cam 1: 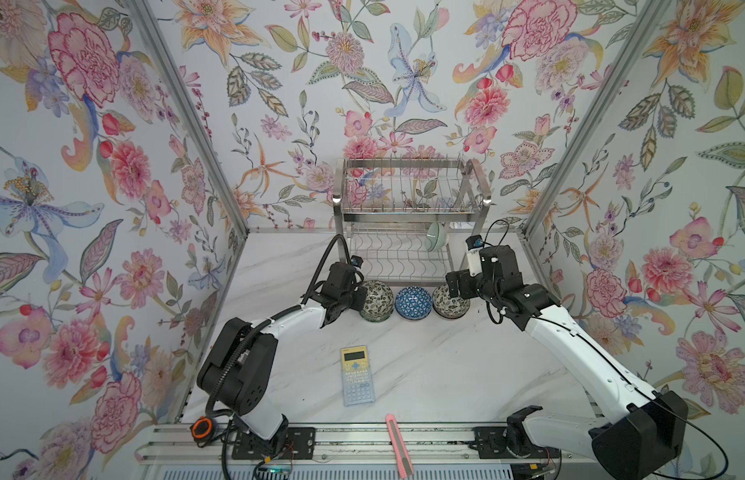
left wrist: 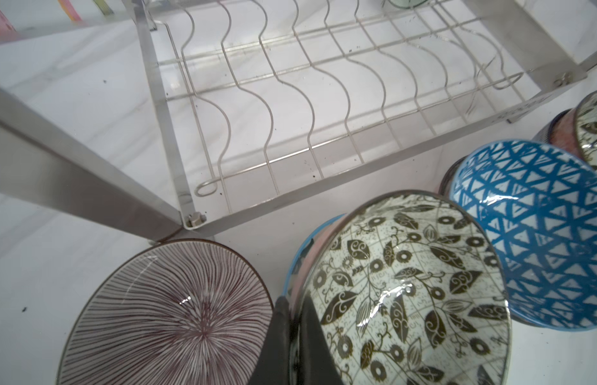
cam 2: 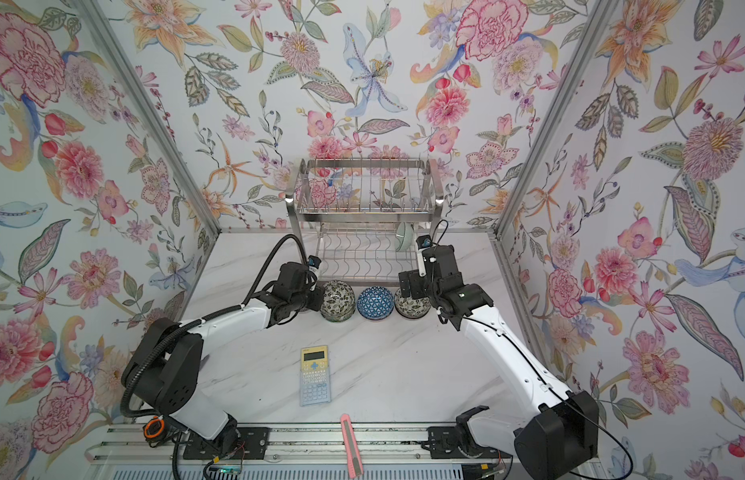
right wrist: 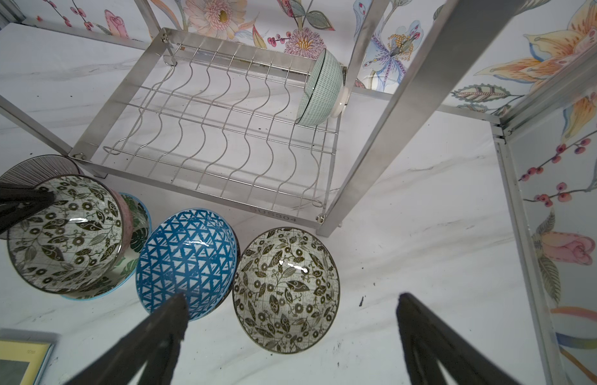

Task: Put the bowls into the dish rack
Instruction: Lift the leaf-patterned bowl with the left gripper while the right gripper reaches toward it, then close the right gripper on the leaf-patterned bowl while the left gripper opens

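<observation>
Three bowls line the front of the dish rack in both top views. My left gripper is shut on the rim of the left black-white floral bowl, one finger inside and one outside. That bowl sits tilted over a green leaf bowl. A purple striped bowl lies beside it. The blue triangle bowl is in the middle and a second floral bowl on the right. My right gripper hangs open above this second floral bowl. A pale celadon bowl stands on edge in the rack's lower tier.
A yellow and blue calculator lies mid-table. A pink utility knife rests on the front rail, and an orange-black tape measure sits by the left arm's base. Metal frame posts and floral walls close in both sides.
</observation>
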`<state>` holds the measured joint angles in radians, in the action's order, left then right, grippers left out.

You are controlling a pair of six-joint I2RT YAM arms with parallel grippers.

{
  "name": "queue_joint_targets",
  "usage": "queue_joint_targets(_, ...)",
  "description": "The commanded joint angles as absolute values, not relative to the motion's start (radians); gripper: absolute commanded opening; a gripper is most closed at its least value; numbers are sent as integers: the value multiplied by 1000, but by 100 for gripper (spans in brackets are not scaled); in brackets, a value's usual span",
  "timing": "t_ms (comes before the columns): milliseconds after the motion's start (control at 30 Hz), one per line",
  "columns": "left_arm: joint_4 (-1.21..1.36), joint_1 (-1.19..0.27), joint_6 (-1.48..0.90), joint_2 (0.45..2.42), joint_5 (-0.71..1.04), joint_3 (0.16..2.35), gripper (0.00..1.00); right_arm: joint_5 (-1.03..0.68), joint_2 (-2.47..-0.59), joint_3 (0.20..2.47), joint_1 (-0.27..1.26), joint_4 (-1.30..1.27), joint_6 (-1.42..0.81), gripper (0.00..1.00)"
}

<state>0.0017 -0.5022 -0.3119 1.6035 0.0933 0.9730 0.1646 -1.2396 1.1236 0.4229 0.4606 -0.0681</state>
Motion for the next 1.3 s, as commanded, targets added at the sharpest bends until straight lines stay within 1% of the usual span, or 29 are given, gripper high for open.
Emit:
queue_joint_targets(0,60,-497,-324,1510,71,957,0,157,-1227,1121,422,472,-68,99)
queue_joint_targets(233,95,-520,-335,1416,66,933,0,132,-1232,1129,454,467,-99,99)
queue_joint_targets(367,122,-561,-345,1374,23,915,0,125,-1232,1145,517,440,-127,99)
queue_joint_targets(533,189,-590,-387,1347,30,879,0,96,-1244,1153,581,392,-165,99)
queue_joint_targets(833,278,-642,-430,1386,54,858,0,3,-1275,1134,629,288,-236,99)
queue_joint_targets(1267,354,-674,-463,1449,91,863,0,-44,-1369,1103,640,217,-310,99)
